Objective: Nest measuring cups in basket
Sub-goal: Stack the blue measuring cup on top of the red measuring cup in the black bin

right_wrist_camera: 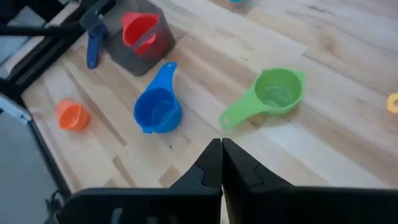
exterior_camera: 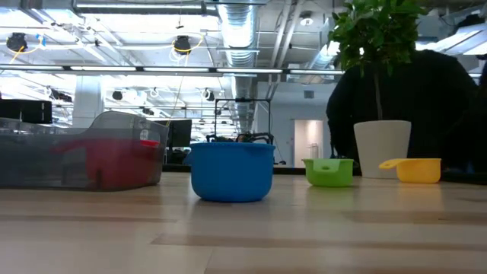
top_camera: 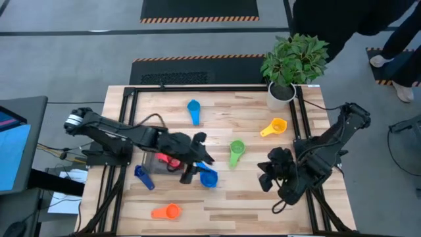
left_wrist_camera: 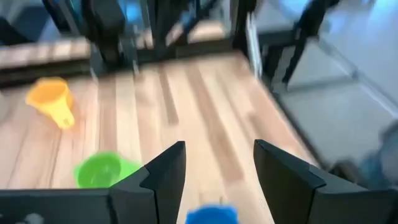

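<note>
Your basket (right_wrist_camera: 140, 38) holds the red cup (right_wrist_camera: 138, 28); the blue cup (right_wrist_camera: 157, 111) sits beside it on the pale wood-plank counter (top_camera: 223, 197). Left end effector (left_wrist_camera: 214, 171) hovers spread above it; right end effector (right_wrist_camera: 221, 163) is pressed together.

Right claw (right_wrist_camera: 221, 163): fingers pressed together, over the surface (right_wrist_camera: 348, 143)
Green cup (right_wrist_camera: 278, 91): 1 o'clock of claw
Blue cup (right_wrist_camera: 157, 111): 10 o'clock
Basket (right_wrist_camera: 140, 38): holds red cup (right_wrist_camera: 138, 28)
Orange cup (right_wrist_camera: 72, 116): 9 o'clock
</note>
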